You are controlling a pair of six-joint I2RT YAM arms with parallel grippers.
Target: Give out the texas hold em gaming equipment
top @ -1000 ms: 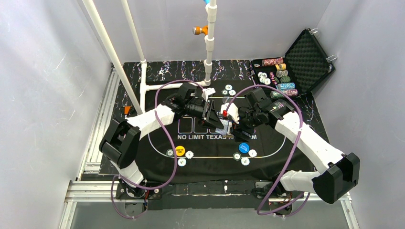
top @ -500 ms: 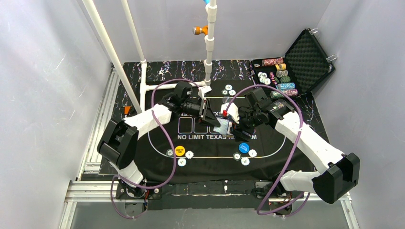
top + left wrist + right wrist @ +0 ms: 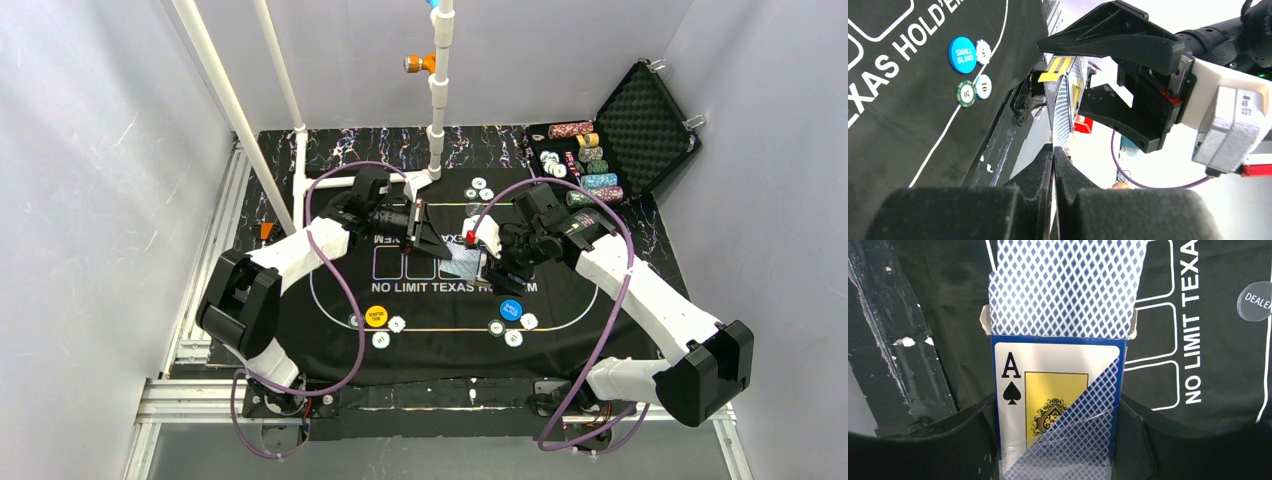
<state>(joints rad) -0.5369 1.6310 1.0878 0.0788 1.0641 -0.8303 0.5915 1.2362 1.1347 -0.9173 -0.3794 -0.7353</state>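
My right gripper (image 3: 497,262) is shut on a card box (image 3: 1055,410) printed with an ace of spades, held over the middle of the black mat (image 3: 450,330). A playing card (image 3: 1063,285) with a blue-patterned back sticks out of the box's open end. My left gripper (image 3: 1053,150) is shut on the far edge of that card (image 3: 1063,110); in the top view the left gripper (image 3: 425,235) is left of the card (image 3: 462,263). A yellow disc (image 3: 376,316) and a blue disc (image 3: 510,309) lie near the mat's front, each with white and green chips (image 3: 381,339) beside it.
An open black case (image 3: 640,125) with chip stacks (image 3: 585,160) stands at the back right. A few chips (image 3: 479,188) lie at the mat's back edge. A white pipe frame (image 3: 437,100) rises behind the left gripper. A grey dealer button (image 3: 1255,300) lies on the mat.
My left gripper has drawn back to the left and away from the right gripper, pulling the card farther out of the box. The right arm has stayed still.
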